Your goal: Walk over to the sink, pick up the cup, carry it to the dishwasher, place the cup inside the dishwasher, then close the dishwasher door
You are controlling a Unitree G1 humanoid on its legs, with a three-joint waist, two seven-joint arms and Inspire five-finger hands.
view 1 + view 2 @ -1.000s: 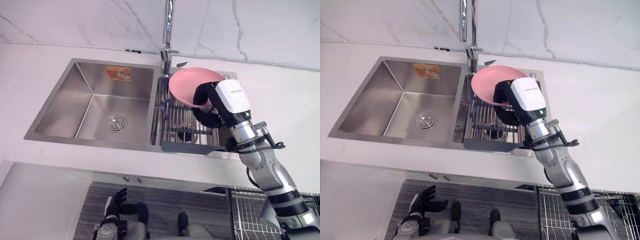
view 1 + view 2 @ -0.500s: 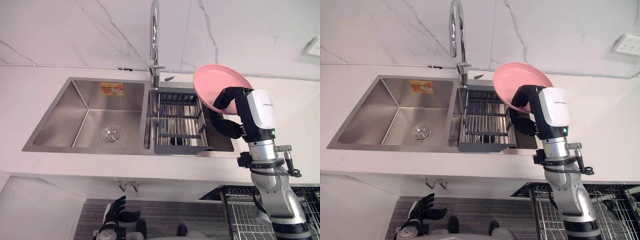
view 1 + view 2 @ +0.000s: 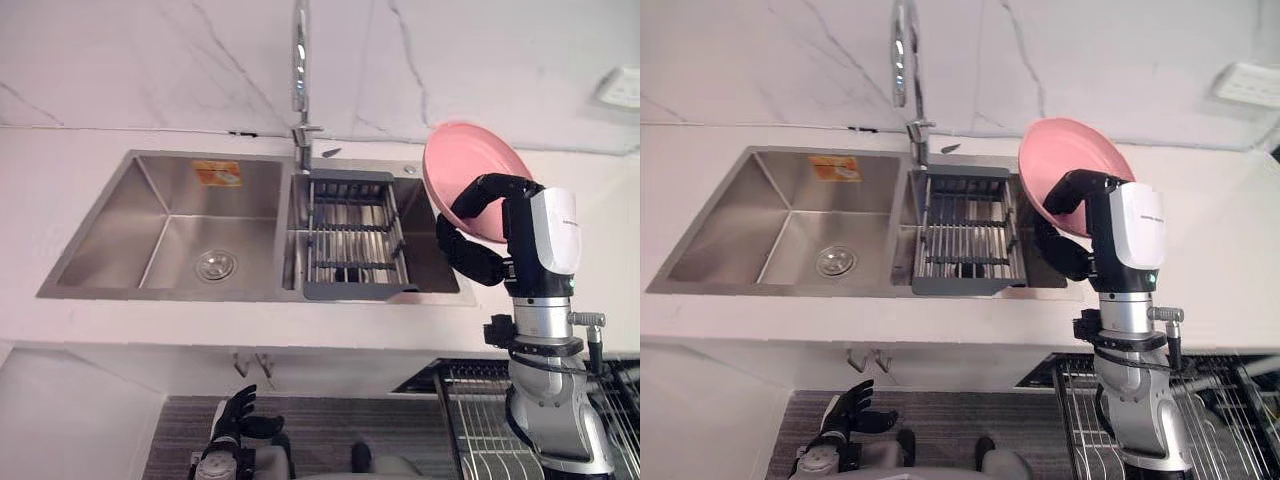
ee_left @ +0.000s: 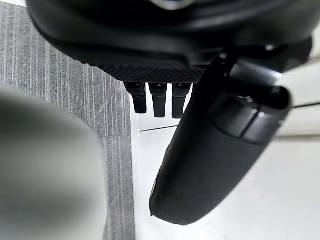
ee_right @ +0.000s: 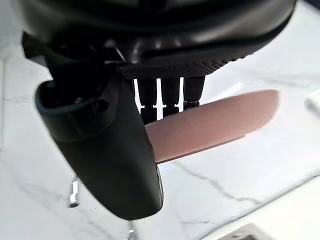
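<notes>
Pink plate [image 3: 465,165] tilted, gripped by right robot hand [image 3: 472,262], right of sink [image 3: 120,220].

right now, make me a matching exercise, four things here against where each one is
Things:
1 pink plate
2 dish rack
3 left hand
4 drain strainer

Places:
A bottom of the left basin
B low over the floor, open
C raised, gripped by the right hand
D in the right basin

Pairs: 1-C, 2-D, 3-B, 4-A
</notes>
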